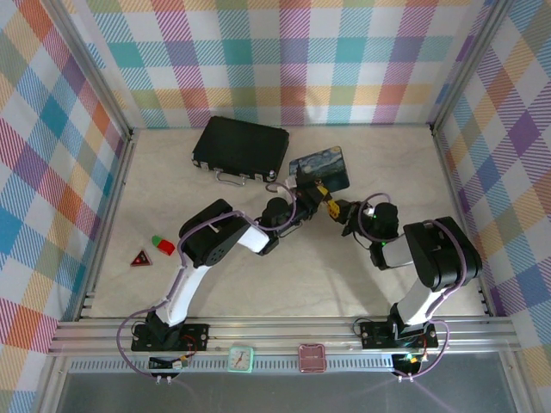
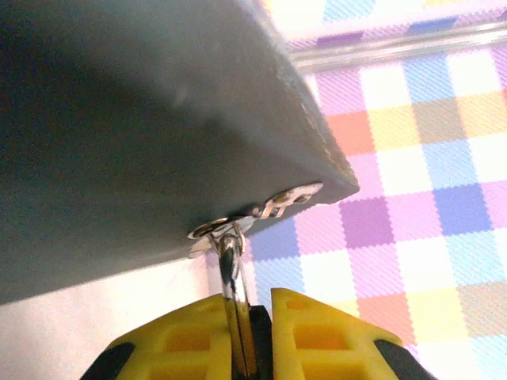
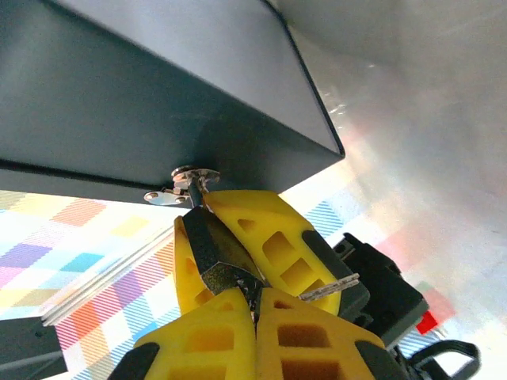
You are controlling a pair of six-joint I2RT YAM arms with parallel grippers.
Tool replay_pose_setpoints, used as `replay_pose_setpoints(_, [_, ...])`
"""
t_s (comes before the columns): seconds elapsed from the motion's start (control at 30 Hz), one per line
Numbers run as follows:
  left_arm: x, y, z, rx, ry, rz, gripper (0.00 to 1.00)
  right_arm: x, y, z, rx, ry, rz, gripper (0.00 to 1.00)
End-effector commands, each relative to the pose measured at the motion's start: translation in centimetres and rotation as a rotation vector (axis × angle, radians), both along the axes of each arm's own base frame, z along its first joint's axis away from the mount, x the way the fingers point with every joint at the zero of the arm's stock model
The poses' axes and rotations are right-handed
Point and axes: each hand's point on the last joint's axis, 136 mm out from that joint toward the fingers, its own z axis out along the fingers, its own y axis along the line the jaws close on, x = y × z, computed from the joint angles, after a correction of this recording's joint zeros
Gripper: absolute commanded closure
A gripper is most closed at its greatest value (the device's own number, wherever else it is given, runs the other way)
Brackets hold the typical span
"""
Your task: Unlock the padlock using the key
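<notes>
The padlock (image 3: 207, 245), dark-bodied, hangs by its thin silvery shackle (image 2: 230, 265) from a hasp (image 3: 190, 176) on the front of the blue printed box (image 1: 320, 169). My left gripper (image 2: 253, 305) is shut on the padlock, its yellow fingers (image 3: 265, 233) on either side of the body. My right gripper (image 3: 255, 305) comes in from the right, shut, with its tips at the padlock's lower end. The key (image 3: 329, 286) is pinched there, and a flat silvery piece of it sticks out to the right. From above, both grippers (image 1: 323, 191) (image 1: 338, 209) meet at the box's near edge.
A black briefcase (image 1: 239, 148) lies behind and left of the box. A small red triangle (image 1: 140, 257) and a red-and-green piece (image 1: 163, 245) sit at the left. Checked walls close in the table on three sides. The box's dark front side stands right before the left fingers.
</notes>
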Motion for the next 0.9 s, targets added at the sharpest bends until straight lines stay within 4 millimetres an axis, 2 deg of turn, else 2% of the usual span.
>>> replay_pose_setpoints(0.0, [-4.8, -3.3, -1.7, 0.082, -0.014, -0.182, 1.0, 1.0, 1.6, 8.0, 0.322, -0.031, -0.005, 1.0])
replay_pose_setpoints(0.17, [-4.4, -3.3, -1.4, 0.093, -0.016, -0.174, 1.0, 1.3, 0.6, 6.2, 0.27, -0.027, -0.043, 1.0])
replay_pose_setpoints(0.33, [-4.1, -3.3, -1.4, 0.111, -0.011, -0.168, 1.0, 1.2, 0.6, 1.7, 0.129, -0.02, 0.017, 0.96])
replay_pose_setpoints(0.4, [-3.9, -3.2, -1.6, 0.112, -0.009, -0.159, 1.0, 1.1, 0.5, 0.8, 0.071, -0.047, 0.021, 0.95])
replay_pose_setpoints(0.47, [-3.8, -3.0, -1.8, 0.114, -0.006, -0.152, 1.0, 1.1, 0.4, 0.0, 0.021, -0.065, 0.035, 0.88])
replay_pose_setpoints(0.6, [-3.6, -2.9, -2.2, 0.12, 0.004, -0.149, 1.0, 1.1, 0.0, -1.6, -0.112, -0.112, 0.059, 0.65])
replay_pose_setpoints(0.73, [-3.4, -2.7, -2.9, 0.155, 0.013, -0.131, 1.0, 0.3, -1.4, -4.4, -0.304, -0.083, 0.079, 0.58])
replay_pose_setpoints(0.87, [-3.1, -2.4, -4.1, 0.202, 0.024, -0.093, 1.0, -0.9, -3.6, -5.9, -0.528, -0.059, 0.1, 0.53])
